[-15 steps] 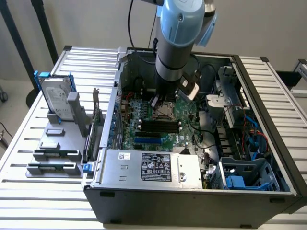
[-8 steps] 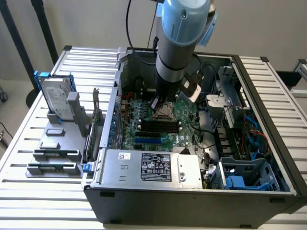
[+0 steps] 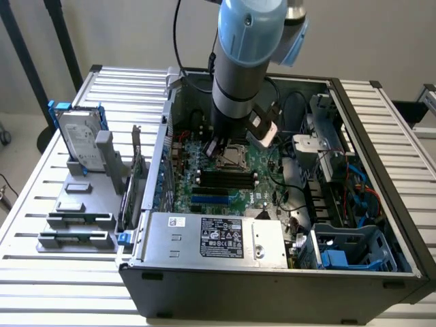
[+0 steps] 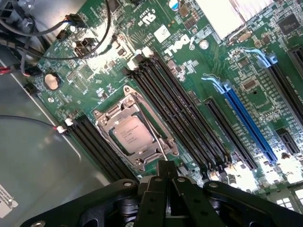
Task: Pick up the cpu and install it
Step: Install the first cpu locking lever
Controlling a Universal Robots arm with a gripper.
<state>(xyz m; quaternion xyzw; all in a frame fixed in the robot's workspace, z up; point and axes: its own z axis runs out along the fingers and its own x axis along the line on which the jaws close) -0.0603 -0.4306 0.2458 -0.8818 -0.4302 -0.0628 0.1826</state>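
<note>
Inside its socket [image 4: 135,137], the cpu [image 4: 132,134] lies beneath the closed end effector [image 4: 165,171].

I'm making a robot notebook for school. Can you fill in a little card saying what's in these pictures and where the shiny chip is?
place: open computer case on a slatted table
arm: reaches down into the case over the green board
claw: shut, holding nothing, just above the board beside the socket
cpu: lies flat in the metal socket frame on the board
memory slots: long dark rows next to the socket
outside the case: hard drive standing in a grey rack, on the exterior view's left
</note>
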